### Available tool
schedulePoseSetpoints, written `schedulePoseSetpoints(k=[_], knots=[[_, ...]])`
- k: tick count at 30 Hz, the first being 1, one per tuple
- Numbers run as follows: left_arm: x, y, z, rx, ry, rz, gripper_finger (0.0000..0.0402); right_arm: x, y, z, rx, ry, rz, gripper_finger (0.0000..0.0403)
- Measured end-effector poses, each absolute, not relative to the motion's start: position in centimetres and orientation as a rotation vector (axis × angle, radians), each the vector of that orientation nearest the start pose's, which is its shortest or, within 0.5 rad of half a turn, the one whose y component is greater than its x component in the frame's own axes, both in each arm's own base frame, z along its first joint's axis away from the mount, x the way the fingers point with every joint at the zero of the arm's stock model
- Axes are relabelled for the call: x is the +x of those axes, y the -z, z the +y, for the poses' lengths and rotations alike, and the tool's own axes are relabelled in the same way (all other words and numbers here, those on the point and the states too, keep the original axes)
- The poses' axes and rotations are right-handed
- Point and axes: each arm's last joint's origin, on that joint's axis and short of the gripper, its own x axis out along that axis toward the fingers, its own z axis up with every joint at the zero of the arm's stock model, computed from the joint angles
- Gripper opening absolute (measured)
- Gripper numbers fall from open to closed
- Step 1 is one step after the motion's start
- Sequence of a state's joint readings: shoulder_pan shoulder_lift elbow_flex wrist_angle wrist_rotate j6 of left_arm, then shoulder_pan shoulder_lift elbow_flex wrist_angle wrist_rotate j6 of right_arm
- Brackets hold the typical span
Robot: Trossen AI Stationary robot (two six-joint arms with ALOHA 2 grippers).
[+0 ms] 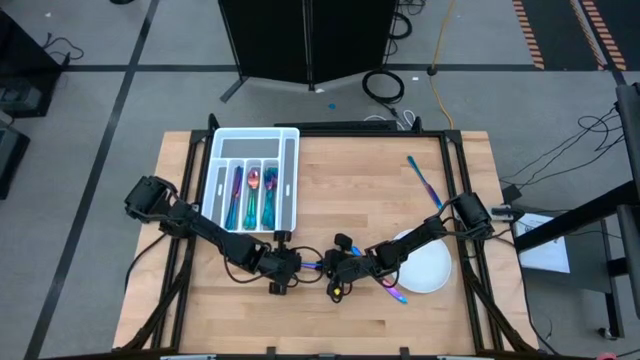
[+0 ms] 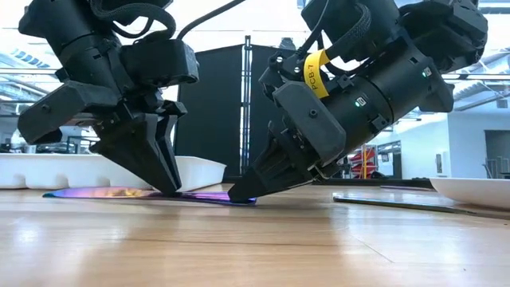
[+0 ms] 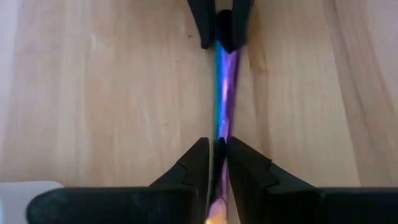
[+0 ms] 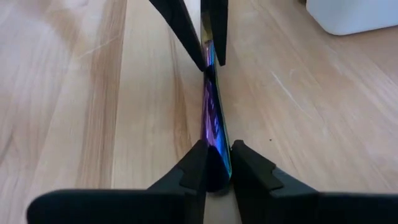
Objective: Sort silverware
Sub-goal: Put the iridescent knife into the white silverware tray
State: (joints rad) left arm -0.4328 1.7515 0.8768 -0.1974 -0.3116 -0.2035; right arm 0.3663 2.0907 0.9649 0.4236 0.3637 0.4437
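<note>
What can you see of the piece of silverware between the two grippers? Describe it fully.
The piece of silverware is a slim strip of iridescent metal, blue to purple, with gold near one end. It lies flat and low on the wooden table, near its front middle. The left gripper and right gripper are part open around it, the left near its middle and the right near one end. Its type cannot be told.

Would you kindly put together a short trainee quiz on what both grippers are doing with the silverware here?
1. True or false: the left gripper and the right gripper both pinch the same iridescent piece.
2. Where does that piece lie? A) in the white tray B) on the wooden table C) on the white plate
3. Fill in: another piece lies alone near the table's far ____ corner.

Key: 1 false; 2 B; 3 right.
</note>
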Motion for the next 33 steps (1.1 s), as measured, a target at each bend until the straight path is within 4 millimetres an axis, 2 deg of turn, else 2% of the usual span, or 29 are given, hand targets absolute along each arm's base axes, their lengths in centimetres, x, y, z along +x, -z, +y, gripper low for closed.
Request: schedulePoseSetpoints(k=[5,9,15,19,29,33], knots=[[29.0,-13.0,-12.5,0.173,0.018,1.009,0.0090,36.1,-7.6,12.8,0.167,0.138,0.639,0.0049],[29.2,-13.1,-12.7,0.128,0.033,1.015,0.0131,36.1,-7.6,12.8,0.166,0.139,0.638,0.0049],[29.4,-13.5,-12.7,0.147,0.014,0.998,0.0192,36.1,-7.6,12.9,0.156,0.134,0.637,0.0049],[29.1,-13.2,-12.2,0.156,-0.001,1.057,0.0220,36.1,-7.8,13.3,0.122,0.134,0.631,0.0049],[29.1,-13.0,-11.5,0.081,0.065,1.121,0.0230,36.5,-8.3,14.2,0.068,0.114,0.621,0.0049],[29.1,-13.0,-11.5,0.076,0.087,1.129,0.0213,36.3,-8.3,14.5,0.041,0.121,0.616,0.0049]])
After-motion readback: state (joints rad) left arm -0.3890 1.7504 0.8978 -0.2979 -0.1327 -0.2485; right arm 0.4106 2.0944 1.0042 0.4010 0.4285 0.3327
